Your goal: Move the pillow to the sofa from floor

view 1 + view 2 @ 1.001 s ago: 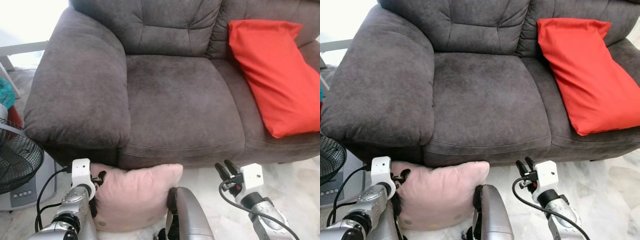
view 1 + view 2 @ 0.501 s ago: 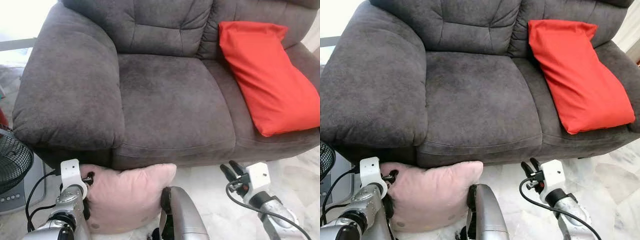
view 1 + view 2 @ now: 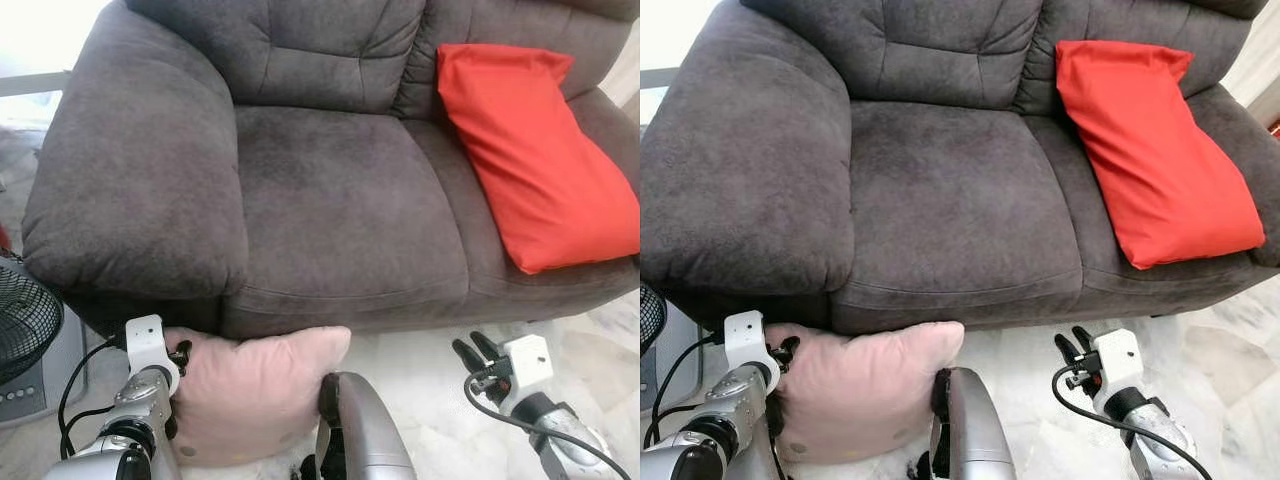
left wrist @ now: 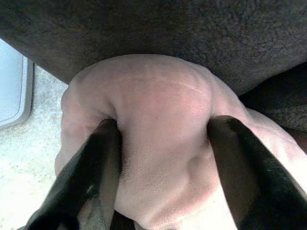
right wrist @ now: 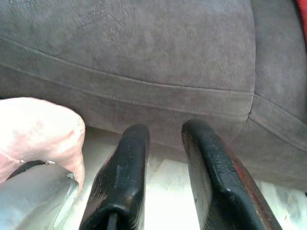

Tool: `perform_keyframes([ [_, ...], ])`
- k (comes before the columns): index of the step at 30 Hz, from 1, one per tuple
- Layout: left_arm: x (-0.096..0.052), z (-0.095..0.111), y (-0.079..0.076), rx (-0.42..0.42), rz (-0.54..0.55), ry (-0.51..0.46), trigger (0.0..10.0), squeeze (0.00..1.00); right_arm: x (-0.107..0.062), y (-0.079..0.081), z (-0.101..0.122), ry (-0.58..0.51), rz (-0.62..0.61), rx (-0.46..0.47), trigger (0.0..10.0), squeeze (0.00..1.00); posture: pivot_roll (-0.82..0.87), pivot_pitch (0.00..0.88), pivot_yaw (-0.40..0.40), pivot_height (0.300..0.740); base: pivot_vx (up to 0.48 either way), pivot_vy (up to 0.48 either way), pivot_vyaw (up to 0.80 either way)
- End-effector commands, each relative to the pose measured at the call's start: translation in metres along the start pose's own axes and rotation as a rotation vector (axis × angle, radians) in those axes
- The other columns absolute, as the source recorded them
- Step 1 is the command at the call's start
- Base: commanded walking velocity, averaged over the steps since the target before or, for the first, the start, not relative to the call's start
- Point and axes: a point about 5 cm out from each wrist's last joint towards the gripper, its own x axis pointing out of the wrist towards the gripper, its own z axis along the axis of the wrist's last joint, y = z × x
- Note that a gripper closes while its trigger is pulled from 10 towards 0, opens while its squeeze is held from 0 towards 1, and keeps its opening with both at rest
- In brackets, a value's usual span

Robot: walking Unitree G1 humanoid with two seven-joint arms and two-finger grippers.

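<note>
Left gripper (image 4: 160, 139) pinches the pink pillow (image 3: 255, 390) below the sofa (image 3: 340, 200); right gripper (image 5: 163, 143) hangs slightly parted, empty.

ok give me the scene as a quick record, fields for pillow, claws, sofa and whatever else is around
pink pillow: on the floor against the sofa front, below the left seat
left claw: shut on the pink pillow's corner, fabric bulging between its fingers
right claw: over the floor in front of the sofa, holding nothing, fingers a little apart
sofa: dark grey, left seat bare
red pillow: leaning on the right seat and backrest
fan: black grille, on the robot's left
floor: pale marble tiles
</note>
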Motion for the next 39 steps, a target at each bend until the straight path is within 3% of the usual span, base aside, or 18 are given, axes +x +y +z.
perform_keyframes([
  [1, -0.003, -0.018, -0.005, -0.006, -0.016, 0.073, 0.0, 0.0, -0.007, -0.014, -0.007, 0.028, -0.037, 0.001, 10.0, 0.0, -0.08, 0.167, -0.305, 0.522, 0.0, 0.0, 0.0],
  [10, -0.003, -0.019, -0.008, 0.0, -0.018, 0.071, 0.0, 0.0, -0.009, -0.03, -0.022, 0.096, -0.066, 0.021, 10.0, 0.0, -0.08, 0.159, -0.305, 0.522, 0.0, 0.0, 0.0],
  [14, -0.003, -0.018, -0.011, 0.027, -0.026, 0.061, 0.0, 0.0, 0.001, -0.035, -0.022, 0.137, -0.089, 0.036, 10.0, 0.0, -0.07, 0.147, -0.3, 0.522, 0.0, 0.0, 0.0],
  [21, -0.004, -0.019, -0.011, 0.021, -0.026, 0.06, 0.0, 0.0, 0.012, -0.028, -0.022, 0.154, -0.092, 0.045, 10.0, 0.0, -0.06, 0.132, -0.293, 0.522, 0.0, 0.0, 0.0],
  [24, -0.004, -0.02, -0.011, 0.02, -0.031, 0.062, 0.0, 0.0, 0.026, -0.017, -0.021, 0.163, -0.09, 0.05, 10.0, 0.0, -0.05, 0.122, -0.284, 0.522, 0.0, 0.0, 0.0],
  [30, -0.003, -0.017, -0.012, 0.03, -0.032, 0.04, 0.0, 0.0, 0.027, -0.011, -0.023, 0.135, -0.094, 0.068, 10.0, 0.0, -0.04, 0.123, -0.273, 0.522, 0.0, 0.0, 0.0],
  [39, -0.004, -0.014, -0.009, 0.047, -0.038, 0.007, 0.0, 0.0, 0.041, 0.003, -0.022, 0.162, -0.113, 0.109, 10.0, 0.0, -0.01, 0.125, -0.239, 0.522, 0.0, 0.0, 0.0],
])
